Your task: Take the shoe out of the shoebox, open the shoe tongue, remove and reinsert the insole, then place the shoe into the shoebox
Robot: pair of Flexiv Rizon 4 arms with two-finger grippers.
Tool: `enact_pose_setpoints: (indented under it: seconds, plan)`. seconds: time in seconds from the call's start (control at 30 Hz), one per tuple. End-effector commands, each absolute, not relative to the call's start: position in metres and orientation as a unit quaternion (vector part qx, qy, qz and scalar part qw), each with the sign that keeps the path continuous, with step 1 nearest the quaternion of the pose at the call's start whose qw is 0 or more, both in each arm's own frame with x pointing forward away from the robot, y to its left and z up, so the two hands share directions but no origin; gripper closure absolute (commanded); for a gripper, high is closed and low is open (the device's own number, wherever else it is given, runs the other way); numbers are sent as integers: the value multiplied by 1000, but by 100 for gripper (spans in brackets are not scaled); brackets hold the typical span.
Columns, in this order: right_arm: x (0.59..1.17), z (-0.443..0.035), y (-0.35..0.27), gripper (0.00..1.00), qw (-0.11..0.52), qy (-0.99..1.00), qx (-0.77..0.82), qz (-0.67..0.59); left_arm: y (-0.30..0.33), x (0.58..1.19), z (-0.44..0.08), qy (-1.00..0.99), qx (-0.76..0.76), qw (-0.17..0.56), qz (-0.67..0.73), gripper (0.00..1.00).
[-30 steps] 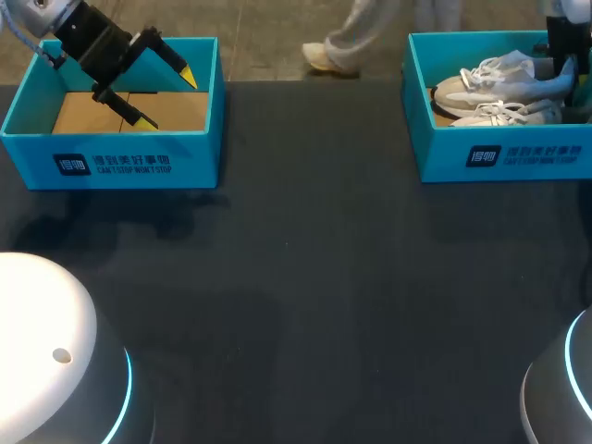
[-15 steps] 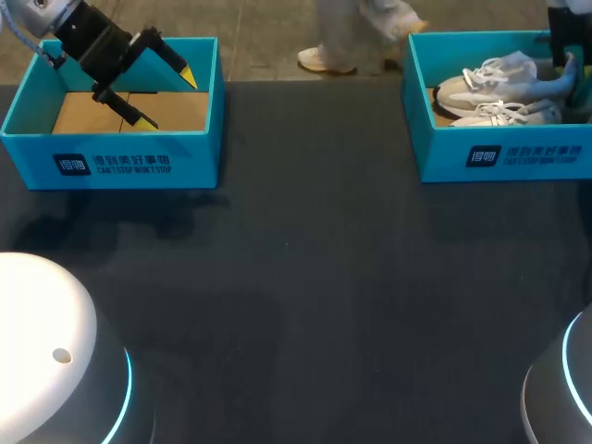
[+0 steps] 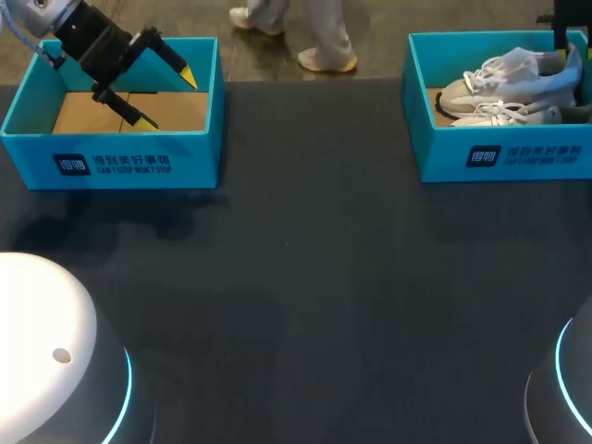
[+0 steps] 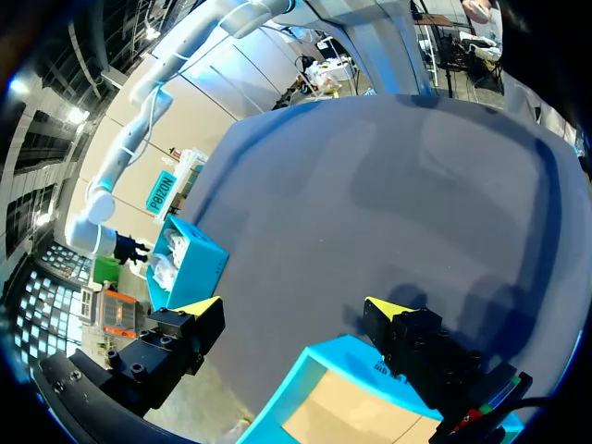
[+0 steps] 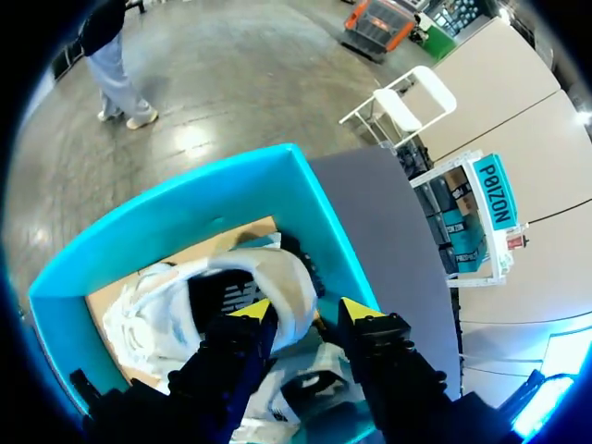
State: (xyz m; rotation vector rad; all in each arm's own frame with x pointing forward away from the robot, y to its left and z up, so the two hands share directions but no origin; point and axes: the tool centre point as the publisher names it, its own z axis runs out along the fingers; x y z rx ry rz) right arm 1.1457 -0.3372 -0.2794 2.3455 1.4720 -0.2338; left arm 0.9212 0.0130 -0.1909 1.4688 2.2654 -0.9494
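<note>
Dark table [image 3: 305,277], shoe [image 3: 514,80] in right gripper [image 5: 303,313]

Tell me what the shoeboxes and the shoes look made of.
Left shoebox and right shoebox: probably cardboard, matte turquoise walls, bare brown floor inside. Shoes: apparently white fabric or synthetic uppers with laces; exact material unclear.

Even light from above; soft shadows on the dark table [image 3: 305,296] by the left shoebox [image 3: 120,165]
</note>
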Motion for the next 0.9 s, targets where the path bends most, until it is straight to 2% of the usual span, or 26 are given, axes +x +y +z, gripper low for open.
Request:
enact_pose_setpoints:
  seconds: [0.03,0.43,0.67,0.7,0.8,0.9]
  plan:
    - [1130,-279,-333,58,192,523,828,-59,13,921,-190,785,508,139,-327,0]
    - [1145,-298,-328,58,183,525,829,-53,13,921,-190,785,508,139,-327,0]
    - [1154,-307,-332,64,183,525,829,-57,13,921,-190,785,508,139,-327,0]
    - [1155,-308,-332,68,183,525,829,-58,13,921,-190,785,508,139,-327,0]
    - [1159,-311,-333,100,185,525,829,-60,13,921,-190,785,508,139,-327,0]
    - [1162,-312,-333,100,185,526,828,-61,13,921,-190,785,508,139,-327,0]
